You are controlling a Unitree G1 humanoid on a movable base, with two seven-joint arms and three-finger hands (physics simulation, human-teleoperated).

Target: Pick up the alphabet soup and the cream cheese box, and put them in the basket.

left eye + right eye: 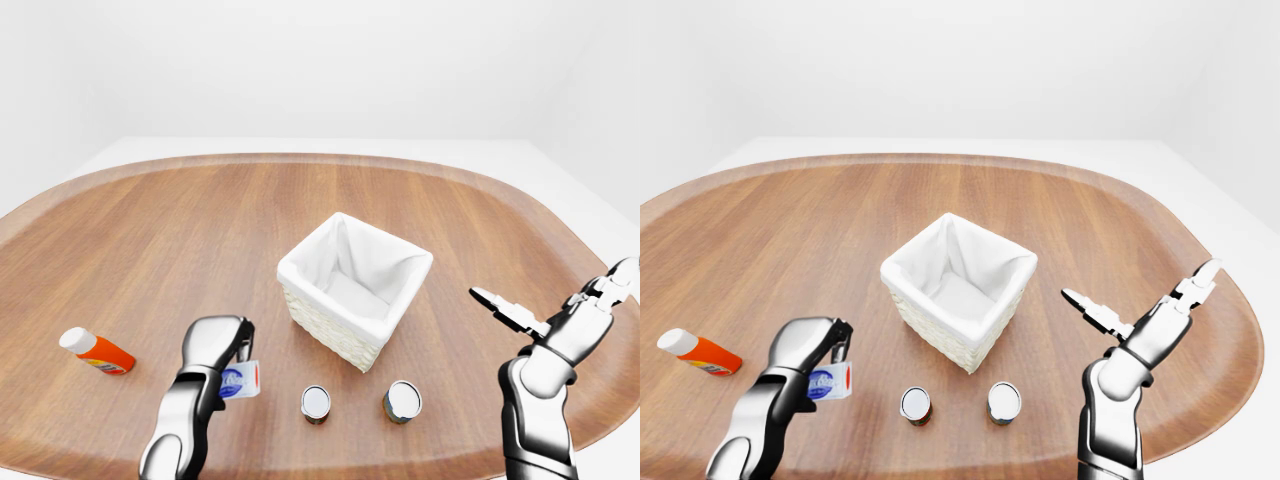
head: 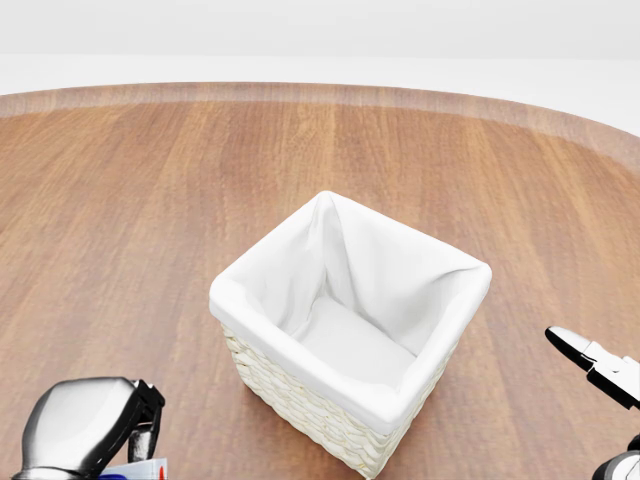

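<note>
The white-lined wicker basket (image 1: 302, 265) stands mid-table, empty inside. My left hand (image 1: 238, 362) is below and left of it, shut on the small white-and-blue cream cheese box (image 1: 243, 381), held just above the table; the head view catches the hand (image 2: 88, 425) at its bottom left. Two small cans stand upright below the basket, one (image 1: 316, 402) on the left, the other (image 1: 403, 400) on the right; which is the alphabet soup I cannot tell. My right hand (image 1: 555, 300) hangs open, fingers spread, right of the basket.
An orange bottle with a white cap (image 1: 96, 350) lies on the wooden table (image 1: 180, 230) at the far left. The table's rounded edge runs along its far side.
</note>
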